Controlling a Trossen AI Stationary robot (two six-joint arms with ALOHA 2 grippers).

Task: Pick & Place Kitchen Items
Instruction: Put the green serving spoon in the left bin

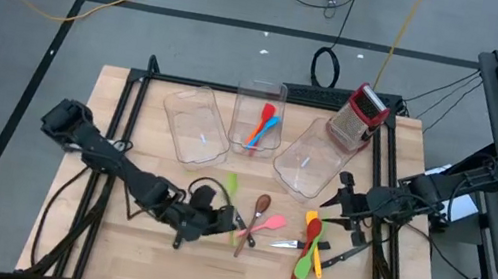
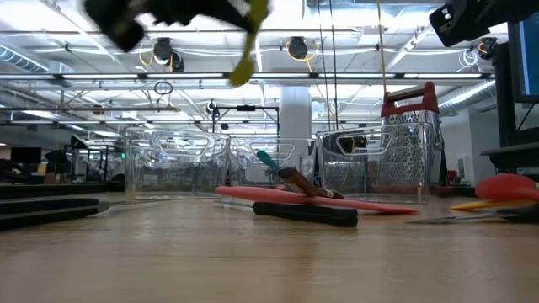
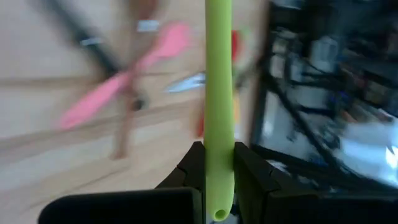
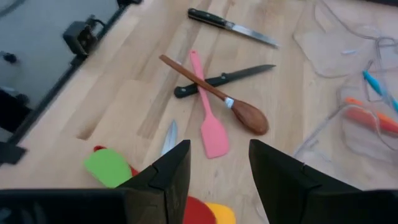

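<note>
Three bins are set in a row at the table's far side, a grater at their right end and two utensils in the middle one, with crossed utensils nearer, between both grippers

Pink spatula blurred; table blurred

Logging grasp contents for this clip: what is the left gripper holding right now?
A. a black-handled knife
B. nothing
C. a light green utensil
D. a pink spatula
C. The left wrist view shows the left gripper clamped on the light green utensil, and the high view shows that green piece sticking up from it above the table.
</note>
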